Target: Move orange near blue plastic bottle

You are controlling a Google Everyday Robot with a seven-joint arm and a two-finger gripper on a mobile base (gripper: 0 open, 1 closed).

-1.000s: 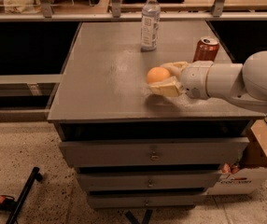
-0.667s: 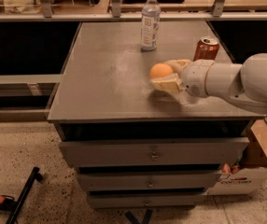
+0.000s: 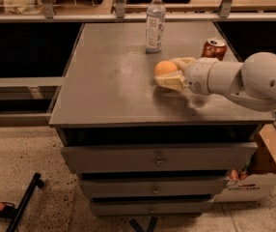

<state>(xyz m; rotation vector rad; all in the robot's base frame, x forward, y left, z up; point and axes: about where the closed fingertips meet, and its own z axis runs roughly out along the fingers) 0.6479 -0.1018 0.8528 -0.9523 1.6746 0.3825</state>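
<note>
The orange (image 3: 164,67) is a round orange fruit held between the two pale fingers of my gripper (image 3: 169,71), just above the grey tabletop at its right middle. The gripper is shut on it, reaching in from the right on a white arm (image 3: 254,79). The blue plastic bottle (image 3: 155,22) stands upright with a white cap near the table's back edge, a short way behind and slightly left of the orange.
A red-orange soda can (image 3: 214,48) stands right of the gripper, just behind the wrist. The grey table (image 3: 104,81) has drawers below. A cardboard box (image 3: 258,173) sits on the floor at the right. A rail and shelves run behind the table.
The gripper has carried the orange a little farther back and to the right, closer to the bottle. The bottle and can have not moved.
</note>
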